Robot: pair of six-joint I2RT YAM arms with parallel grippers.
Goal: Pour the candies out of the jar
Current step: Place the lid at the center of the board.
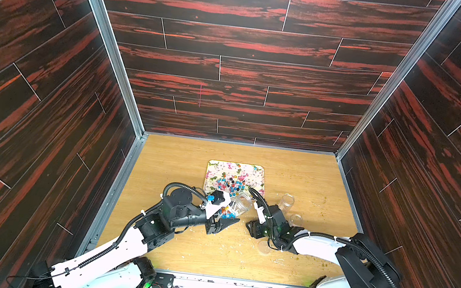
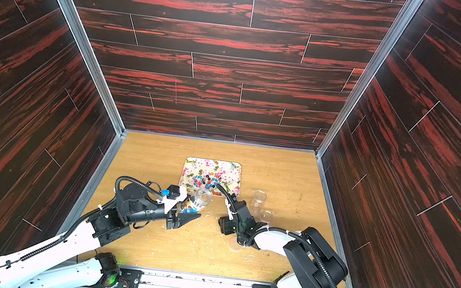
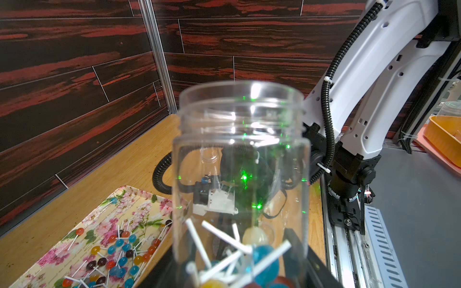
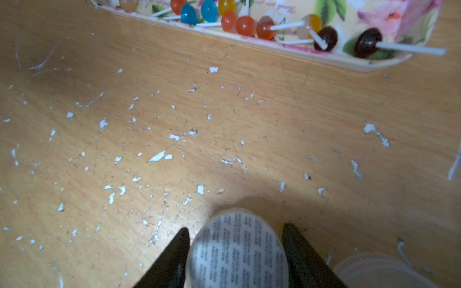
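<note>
A floral tray (image 1: 220, 169) lies mid-width on the wooden table (image 1: 167, 158), nearer its far edge. One empty clear jar (image 1: 288, 201) and another clear jar (image 1: 296, 219) stand close together toward the right edge. A clear lid (image 1: 264, 247) lies nearer the front edge among scattered white flecks (image 4: 157, 157).

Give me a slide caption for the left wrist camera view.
Clear open jar with a few candies inside; many more lie on the floral tray.

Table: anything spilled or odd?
Yes: white flecks litter the table beside the tray. The stick of one dark candy pokes out past the tray's corner.
</note>
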